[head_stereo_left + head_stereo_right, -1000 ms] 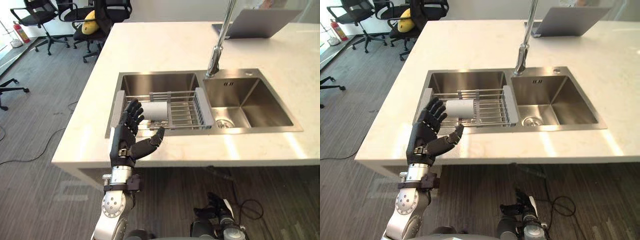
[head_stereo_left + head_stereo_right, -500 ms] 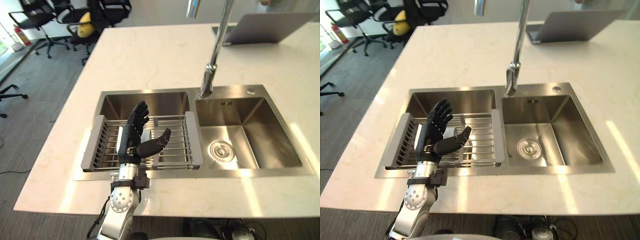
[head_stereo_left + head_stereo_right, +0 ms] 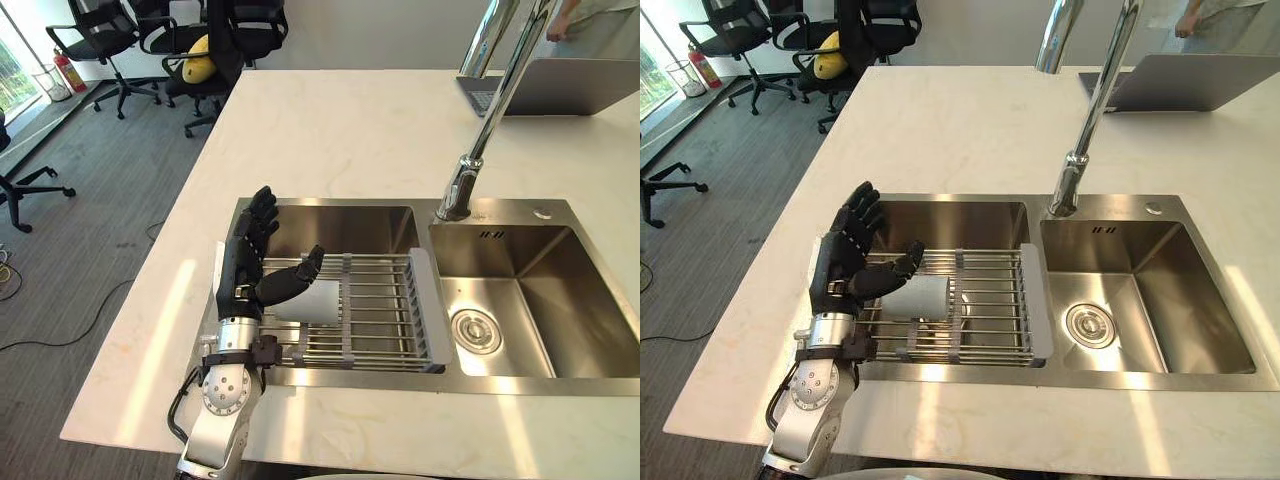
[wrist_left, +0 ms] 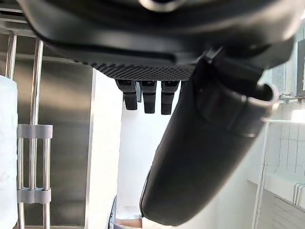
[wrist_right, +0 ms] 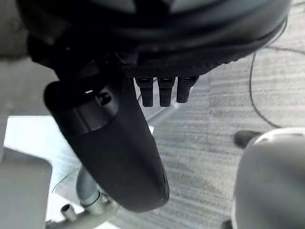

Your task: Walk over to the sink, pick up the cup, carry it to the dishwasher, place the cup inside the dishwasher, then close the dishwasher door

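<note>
The left hand (image 3: 245, 268) hangs spread over the rack (image 3: 385, 318) in the sink (image 3: 335, 216), its thumb just beside the white cup (image 3: 314, 303), which lies on its side. The right hand (image 5: 162, 43) is straight-fingered and empty above the floor (image 5: 214, 109).

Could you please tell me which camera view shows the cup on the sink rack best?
The right eye view: the cup lies on its side on the rack, almost clear of the left hand. The left eye view shows it with the thumb across its top; the left wrist view catches just a white edge.
</note>
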Controlling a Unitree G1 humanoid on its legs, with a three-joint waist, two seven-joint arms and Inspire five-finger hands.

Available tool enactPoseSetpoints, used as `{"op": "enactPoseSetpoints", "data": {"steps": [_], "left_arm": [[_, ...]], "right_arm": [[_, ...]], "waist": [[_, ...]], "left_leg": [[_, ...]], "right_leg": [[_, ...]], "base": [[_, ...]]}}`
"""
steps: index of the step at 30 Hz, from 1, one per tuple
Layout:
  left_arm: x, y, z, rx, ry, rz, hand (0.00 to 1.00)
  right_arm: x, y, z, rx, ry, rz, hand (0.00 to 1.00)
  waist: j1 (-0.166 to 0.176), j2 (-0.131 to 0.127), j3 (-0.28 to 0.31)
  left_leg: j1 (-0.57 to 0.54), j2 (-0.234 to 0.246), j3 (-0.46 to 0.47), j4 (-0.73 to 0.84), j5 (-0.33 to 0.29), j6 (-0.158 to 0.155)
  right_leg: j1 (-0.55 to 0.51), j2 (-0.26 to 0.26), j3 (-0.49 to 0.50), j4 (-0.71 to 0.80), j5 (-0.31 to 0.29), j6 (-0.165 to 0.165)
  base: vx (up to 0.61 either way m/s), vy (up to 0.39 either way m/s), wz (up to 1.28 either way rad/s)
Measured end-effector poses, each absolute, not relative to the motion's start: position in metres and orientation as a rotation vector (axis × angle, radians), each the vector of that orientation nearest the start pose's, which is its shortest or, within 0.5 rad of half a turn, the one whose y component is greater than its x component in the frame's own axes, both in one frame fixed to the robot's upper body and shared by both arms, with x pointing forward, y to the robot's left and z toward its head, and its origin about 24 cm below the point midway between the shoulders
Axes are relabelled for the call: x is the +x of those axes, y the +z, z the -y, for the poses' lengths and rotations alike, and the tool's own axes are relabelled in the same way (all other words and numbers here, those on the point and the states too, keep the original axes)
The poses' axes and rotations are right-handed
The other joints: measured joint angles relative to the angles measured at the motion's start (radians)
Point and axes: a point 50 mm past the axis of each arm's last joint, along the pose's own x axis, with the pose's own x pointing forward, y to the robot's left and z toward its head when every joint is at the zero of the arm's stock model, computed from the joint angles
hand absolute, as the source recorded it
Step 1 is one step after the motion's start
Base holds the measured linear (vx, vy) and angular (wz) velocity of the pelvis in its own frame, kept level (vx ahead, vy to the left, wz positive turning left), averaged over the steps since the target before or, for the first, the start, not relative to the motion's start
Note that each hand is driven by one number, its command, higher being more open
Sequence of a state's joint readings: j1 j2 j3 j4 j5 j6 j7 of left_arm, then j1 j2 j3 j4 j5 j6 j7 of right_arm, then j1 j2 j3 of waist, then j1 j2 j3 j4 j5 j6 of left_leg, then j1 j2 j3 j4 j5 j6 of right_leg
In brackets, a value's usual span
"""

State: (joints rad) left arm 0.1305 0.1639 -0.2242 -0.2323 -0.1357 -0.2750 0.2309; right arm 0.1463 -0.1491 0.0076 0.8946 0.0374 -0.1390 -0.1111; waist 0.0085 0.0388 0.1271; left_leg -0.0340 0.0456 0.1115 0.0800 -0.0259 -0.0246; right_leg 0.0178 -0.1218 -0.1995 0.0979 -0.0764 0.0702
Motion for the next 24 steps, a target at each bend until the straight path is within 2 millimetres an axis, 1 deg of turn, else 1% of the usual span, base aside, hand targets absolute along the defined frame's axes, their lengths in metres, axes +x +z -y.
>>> {"op": "enactPoseSetpoints", "data": {"steps": [3, 7, 9, 13, 17, 20, 24], "left_arm": [[0.218, 0.086, -0.141, -0.003, -0.027, 0.339, 0.9], [0.218, 0.084, -0.144, 0.114, -0.088, 0.338, 0.9], [0.218, 0.084, -0.146, 0.142, -0.101, 0.338, 0.9], [0.217, 0.084, -0.15, 0.236, -0.129, 0.341, 0.9], [0.217, 0.083, -0.157, 0.344, -0.151, 0.34, 0.9], [0.218, 0.084, -0.164, 0.402, -0.145, 0.341, 0.9], [0.221, 0.08, -0.181, 0.498, -0.136, 0.304, 0.9]], "right_arm": [[0.112, -0.142, 0.212, -0.143, -0.2, -0.889, 0.9], [0.113, -0.142, 0.212, -0.137, -0.197, -0.888, 0.9], [0.113, -0.142, 0.211, -0.135, -0.191, -0.888, 0.9], [0.112, -0.142, 0.212, -0.132, -0.168, -0.896, 0.9], [0.112, -0.143, 0.209, -0.138, -0.135, -0.899, 0.9], [0.111, -0.143, 0.207, -0.145, -0.104, -0.903, 0.9], [0.108, -0.144, 0.207, -0.144, -0.103, -0.911, 0.9]], "waist": [[-0.003, 0.003, -0.005], [-0.021, 0.01, -0.01], [-0.025, 0.011, -0.011], [-0.023, 0.009, -0.014], [-0.022, 0.001, -0.021], [-0.022, -0.013, -0.029], [-0.022, -0.023, -0.034]], "left_leg": [[0.01, -0.005, 0.006, -0.043, 0.019, -0.002], [0.027, -0.006, 0.012, -0.069, 0.025, -0.001], [0.037, -0.008, 0.013, -0.079, 0.029, 0.0], [0.052, -0.01, 0.011, -0.097, 0.041, 0.002], [0.074, -0.01, 0.007, -0.138, 0.067, 0.002], [0.08, -0.01, 0.005, -0.157, 0.081, 0.001], [0.087, -0.014, -0.004, -0.167, 0.088, 0.003]], "right_leg": [[-0.002, 0.006, 0.003, -0.022, 0.013, 0.001], [0.02, 0.012, 0.008, -0.059, 0.031, 0.0], [0.03, 0.012, 0.008, -0.07, 0.036, 0.0], [0.046, 0.012, 0.005, -0.087, 0.047, -0.002], [0.049, 0.015, 0.001, -0.092, 0.053, -0.002], [0.054, 0.017, -0.001, -0.108, 0.064, -0.001], [0.063, 0.016, -0.007, -0.118, 0.067, 0.001]], "base": [[0.05, 0.0, -0.06], [0.05, -0.001, -0.06], [0.0, 0.0, 0.0], [-0.02, 0.004, 0.02], [-0.06, -0.002, 0.02], [-0.06, -0.006, 0.01], [-0.03, 0.0, 0.05]]}}
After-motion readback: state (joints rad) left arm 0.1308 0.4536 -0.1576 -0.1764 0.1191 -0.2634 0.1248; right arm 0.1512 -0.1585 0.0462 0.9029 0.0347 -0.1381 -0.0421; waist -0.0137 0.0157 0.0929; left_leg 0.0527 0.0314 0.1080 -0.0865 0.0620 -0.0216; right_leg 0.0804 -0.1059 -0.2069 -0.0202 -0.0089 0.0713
